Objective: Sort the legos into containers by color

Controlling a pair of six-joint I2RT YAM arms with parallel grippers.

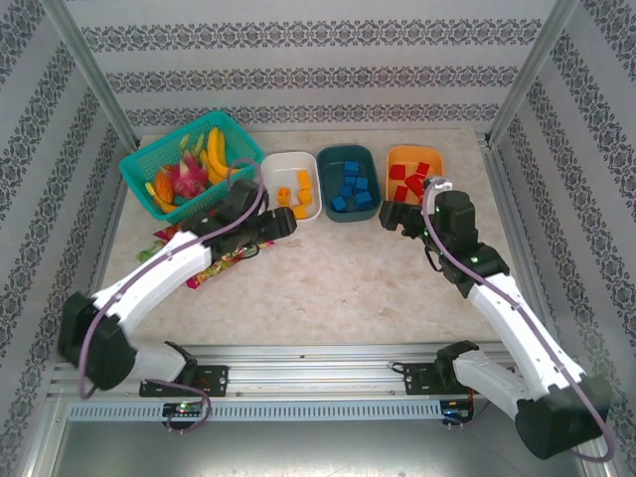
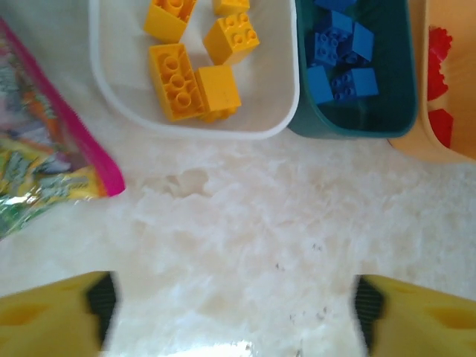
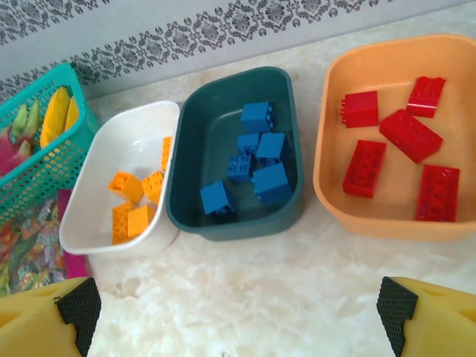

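Left gripper [image 2: 234, 305], right gripper [image 3: 238, 309]: both gaping wide, gripping nothing.
We're seeing them hovering over the table [image 2: 245, 223] just short of the tubs; yellow legos [image 3: 134, 186] sitting in white tub [image 3: 82, 230], blue legos [image 3: 271, 182] in teal tub [image 3: 186, 149], red legos [image 3: 409, 134] in orange tub [image 3: 327, 149].

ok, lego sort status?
Open, empty: left gripper, right gripper. Sorted: yellow legos in white tub, blue legos in teal tub, red legos in orange tub. Beside white tub: candy bag.

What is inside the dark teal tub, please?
The dark teal tub holds about six blue legos, loosely clustered; the floor beneath them is only partly covered.
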